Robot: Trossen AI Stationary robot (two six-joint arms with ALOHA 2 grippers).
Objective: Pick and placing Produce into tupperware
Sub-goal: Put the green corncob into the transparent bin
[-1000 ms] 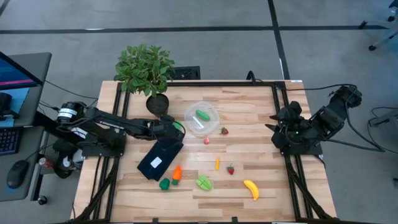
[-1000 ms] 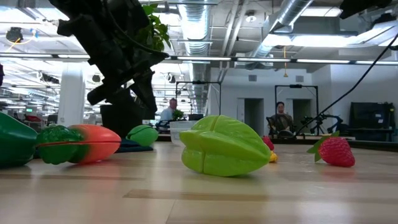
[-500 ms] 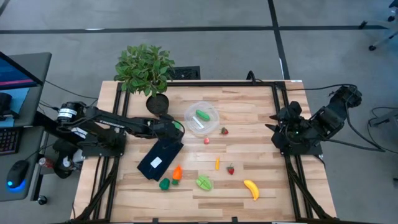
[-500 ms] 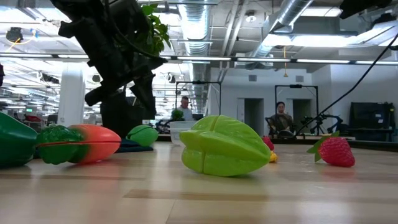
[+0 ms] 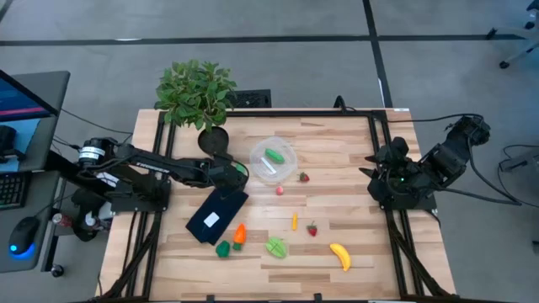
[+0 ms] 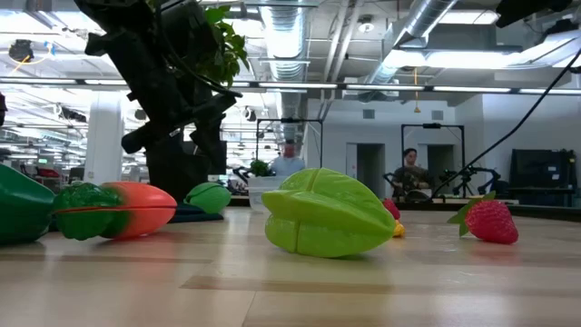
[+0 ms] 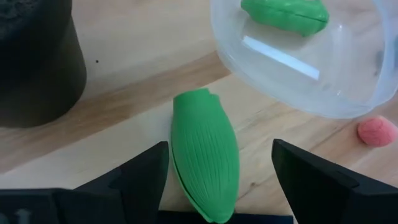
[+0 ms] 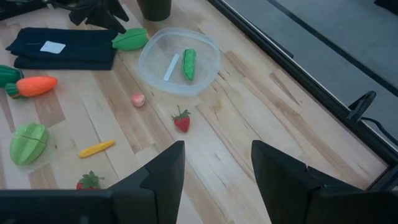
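Beside the tupperware [image 7: 298, 56] on the counter [image 5: 337, 151], I am hovering my left pincer [image 7: 217, 171] with its fingers spread wide around a ribbed green produce piece [image 7: 205, 152] lying flat, ready to close. My right pincer [image 8: 214, 171] is waiting open at the counter's edge.

potted plant [image 5: 197, 94] beside dark folded cloth [image 5: 217, 215].

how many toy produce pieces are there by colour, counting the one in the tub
green pieces: 4
red strawberries: 2
yellow pieces: 2
orange carrot: 1
pink ball: 1
total: 10
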